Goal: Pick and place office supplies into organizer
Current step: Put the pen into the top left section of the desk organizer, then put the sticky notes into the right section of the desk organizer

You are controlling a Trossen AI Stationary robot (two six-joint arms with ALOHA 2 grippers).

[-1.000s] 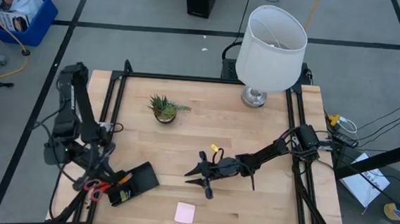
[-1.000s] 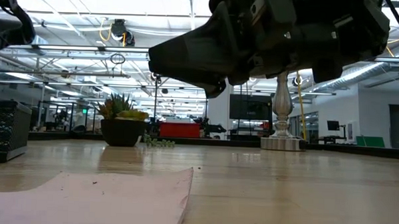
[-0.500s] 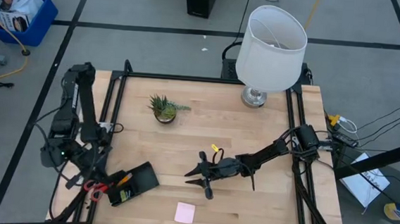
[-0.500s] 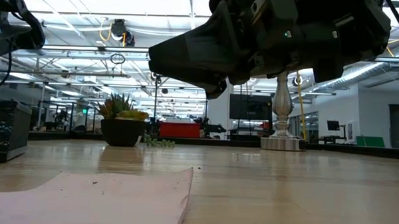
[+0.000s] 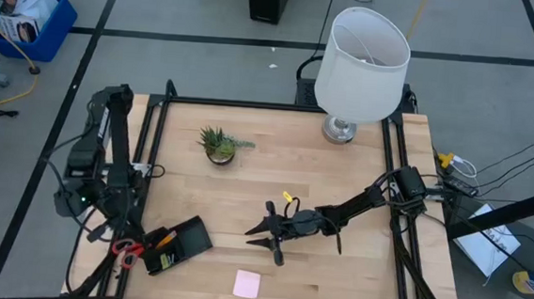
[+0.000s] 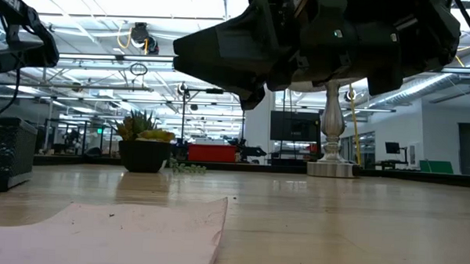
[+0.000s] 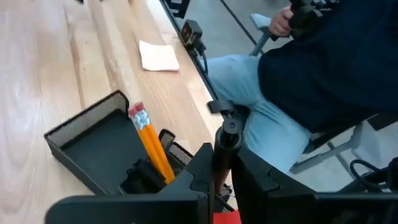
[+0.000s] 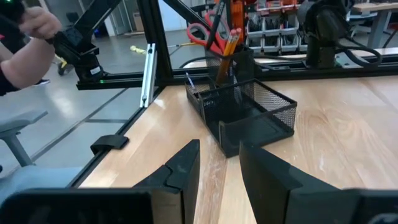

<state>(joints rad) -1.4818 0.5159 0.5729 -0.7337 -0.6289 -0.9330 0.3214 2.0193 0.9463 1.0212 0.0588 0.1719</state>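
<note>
The black mesh organizer (image 5: 180,242) sits at the table's near left, with orange pencils (image 7: 149,140) standing in it and red-handled scissors (image 5: 126,250) at its left end. My left gripper (image 5: 101,235) hovers just left of it, shut on a thin dark pen (image 7: 225,146). The pink sticky-note pad (image 5: 246,283) lies flat near the front edge. A small yellow tag hangs on my right gripper. My right gripper (image 5: 262,242) hangs level above mid-table, open with nothing between its fingers, and points at the organizer (image 8: 249,112). My left gripper pinches the pen between its two fingers. The pen runs along the fingers, and its rounded end (image 7: 229,127) sticks out past the fingertips. The fingers slant down over the table's near left corner. The pen is lifted clear; the fingers hide its rear part.
A potted plant (image 5: 218,144) stands at the far left and a white-shaded lamp (image 5: 359,66) at the far edge. A seated person (image 7: 311,81) is close beyond the table's near edge. Bare wood lies between the organizer and my right gripper.
My left arm has swung about its base and its wrist has turned and tipped downward. The gripper has shifted a little toward the table's left edge, staying shut. My right arm has kept still.
</note>
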